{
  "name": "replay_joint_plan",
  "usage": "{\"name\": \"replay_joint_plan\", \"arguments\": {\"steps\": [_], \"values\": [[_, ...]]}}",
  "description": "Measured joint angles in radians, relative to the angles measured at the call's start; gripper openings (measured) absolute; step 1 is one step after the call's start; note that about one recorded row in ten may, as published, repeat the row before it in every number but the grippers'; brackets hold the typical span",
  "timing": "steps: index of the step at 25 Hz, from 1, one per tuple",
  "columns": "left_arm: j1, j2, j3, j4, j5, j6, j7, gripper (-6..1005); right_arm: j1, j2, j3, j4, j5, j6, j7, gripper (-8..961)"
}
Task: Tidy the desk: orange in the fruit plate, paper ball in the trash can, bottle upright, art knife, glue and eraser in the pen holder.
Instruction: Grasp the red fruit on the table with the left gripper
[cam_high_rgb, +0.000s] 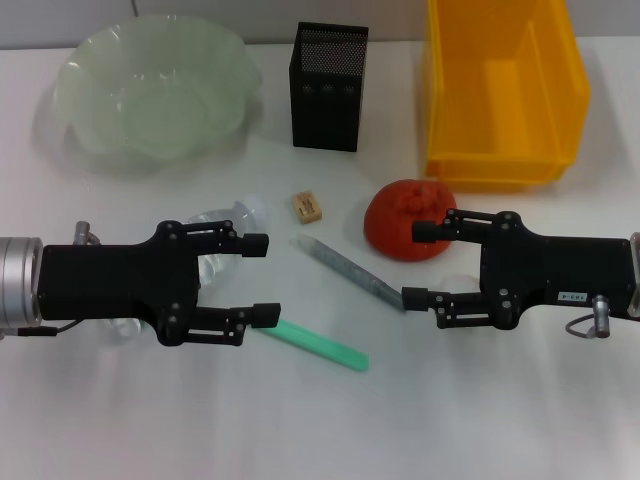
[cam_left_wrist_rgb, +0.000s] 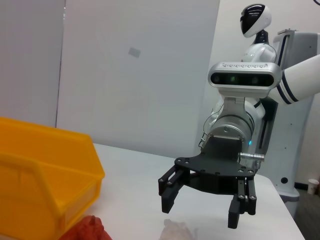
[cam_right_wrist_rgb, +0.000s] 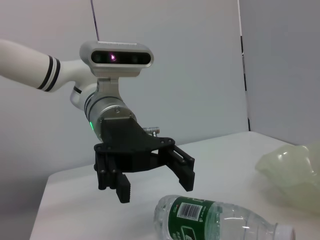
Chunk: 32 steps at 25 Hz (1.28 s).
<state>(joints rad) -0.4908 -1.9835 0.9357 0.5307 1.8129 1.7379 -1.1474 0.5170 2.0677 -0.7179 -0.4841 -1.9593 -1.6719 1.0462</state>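
The orange rests on the table just before the yellow trash can. My right gripper hovers open beside it, over the white paper ball. The bottle lies on its side under my open left gripper. The tan eraser lies in front of the black mesh pen holder. A grey strip and a green stick lie between the grippers; which is the knife or the glue I cannot tell. The fruit plate sits at the back left.
The pen holder stands between the fruit plate and the trash can along the back. The white table's front part holds nothing but the arms.
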Motion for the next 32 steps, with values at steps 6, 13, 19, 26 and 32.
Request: {"name": "replay_joint_plan", "arguments": {"steps": [6,13,19,26,32], "values": [[0.001,-0.001,0.0,0.0,-0.001,0.0,-0.001,784,0.0,0.0,0.0,-0.002,0.0,0.001,0.0,800],[0.001,-0.004,-0.01,0.0,-0.001,-0.003,0.0,784,-0.001,-0.001,0.0,-0.003,0.0,0.005,0.0,801],[-0.01,-0.008,-0.03,0.0,-0.001,-0.003,-0.004,783,-0.006,-0.002,0.002,-0.005,0.0,0.006,-0.002,801],[-0.086,-0.051,-0.119,0.0,-0.003,-0.056,-0.023,783,-0.021,-0.006,0.002,-0.006,0.0,0.006,-0.01,800],[-0.227,-0.083,-0.094,-0.009,0.01,-0.248,-0.071,782,-0.062,-0.017,0.01,-0.007,0.001,0.003,-0.013,800]]}}
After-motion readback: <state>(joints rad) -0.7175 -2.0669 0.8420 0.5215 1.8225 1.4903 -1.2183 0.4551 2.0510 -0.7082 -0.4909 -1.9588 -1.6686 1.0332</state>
